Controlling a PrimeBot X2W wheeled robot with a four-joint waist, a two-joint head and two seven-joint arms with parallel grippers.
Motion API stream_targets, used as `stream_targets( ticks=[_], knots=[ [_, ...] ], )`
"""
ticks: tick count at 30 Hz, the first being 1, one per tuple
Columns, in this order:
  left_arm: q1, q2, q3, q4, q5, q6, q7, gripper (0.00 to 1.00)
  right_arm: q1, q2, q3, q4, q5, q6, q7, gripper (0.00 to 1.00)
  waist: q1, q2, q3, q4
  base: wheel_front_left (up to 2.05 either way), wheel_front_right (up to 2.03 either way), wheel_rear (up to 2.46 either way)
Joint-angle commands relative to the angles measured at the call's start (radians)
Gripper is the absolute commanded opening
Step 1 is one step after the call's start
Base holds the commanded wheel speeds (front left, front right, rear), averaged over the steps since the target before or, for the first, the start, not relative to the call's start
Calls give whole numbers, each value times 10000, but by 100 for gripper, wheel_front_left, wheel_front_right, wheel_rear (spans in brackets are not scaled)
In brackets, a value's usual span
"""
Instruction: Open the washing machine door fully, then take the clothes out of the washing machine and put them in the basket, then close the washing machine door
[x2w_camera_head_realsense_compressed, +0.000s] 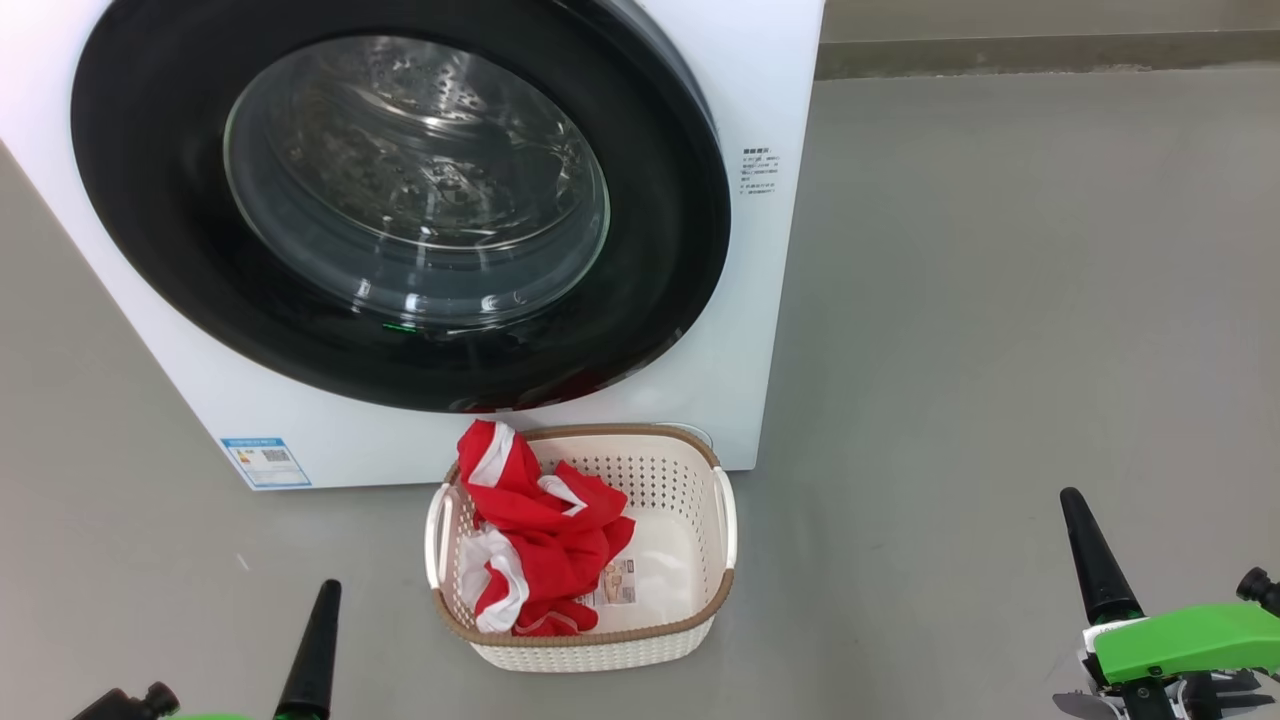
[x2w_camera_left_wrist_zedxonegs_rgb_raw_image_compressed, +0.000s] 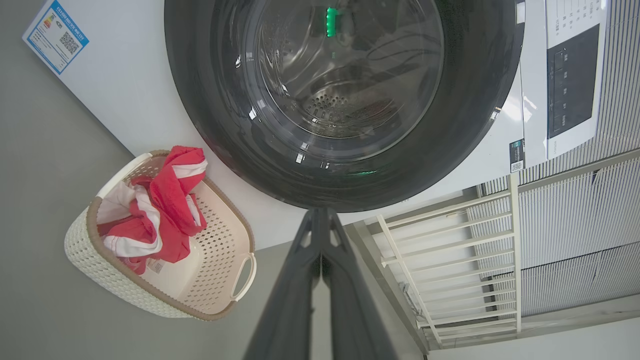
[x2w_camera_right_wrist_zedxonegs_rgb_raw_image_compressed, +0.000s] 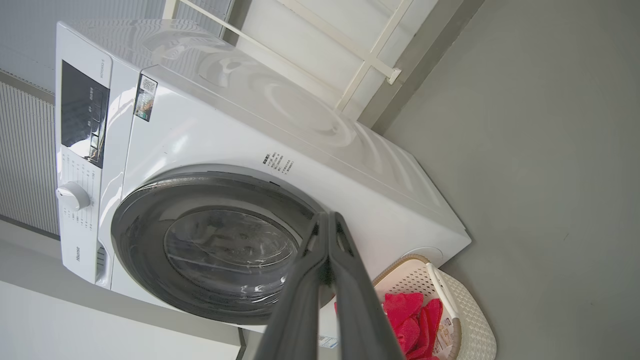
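The washing machine (x2w_camera_head_realsense_compressed: 765, 300) is a white front-loader, and its washing machine door (x2w_camera_head_realsense_compressed: 415, 180), black-rimmed with a glass bowl, lies flat against the front. The steel drum behind the glass looks bare. Red and white clothes (x2w_camera_head_realsense_compressed: 545, 540) lie in the left half of the cream basket (x2w_camera_head_realsense_compressed: 700, 470), which sits on the floor just below the door. My left gripper (x2w_camera_head_realsense_compressed: 318, 640) is shut and holds nothing, low at the left. My right gripper (x2w_camera_head_realsense_compressed: 1090, 550) is shut too, off to the basket's right. The left wrist view shows the door (x2w_camera_left_wrist_zedxonegs_rgb_raw_image_compressed: 345, 90), basket (x2w_camera_left_wrist_zedxonegs_rgb_raw_image_compressed: 100, 270) and clothes (x2w_camera_left_wrist_zedxonegs_rgb_raw_image_compressed: 160, 215) beyond the shut fingertips (x2w_camera_left_wrist_zedxonegs_rgb_raw_image_compressed: 320, 215).
Grey floor (x2w_camera_head_realsense_compressed: 1000, 350) spreads to the right of the machine and around the basket. A blue label (x2w_camera_head_realsense_compressed: 266, 461) marks the machine's lower left corner. A white railing (x2w_camera_left_wrist_zedxonegs_rgb_raw_image_compressed: 450, 260) stands beside the machine, with the control panel (x2w_camera_right_wrist_zedxonegs_rgb_raw_image_compressed: 82, 120) along its top.
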Motion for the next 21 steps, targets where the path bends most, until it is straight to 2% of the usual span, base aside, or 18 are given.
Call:
stream_targets(
  ticks=[1,21],
  knots=[
    [-530,121,311,-173,-324,-119,122,0,-549,-182,147,-215,363,0,98,0,-1,-1,6,0,0,0,0],
    [-797,141,538,64,-2463,-238,668,0,-812,-233,177,11,2648,-5,669,0,-1,-1,71,3,0,0,0]
  ],
)
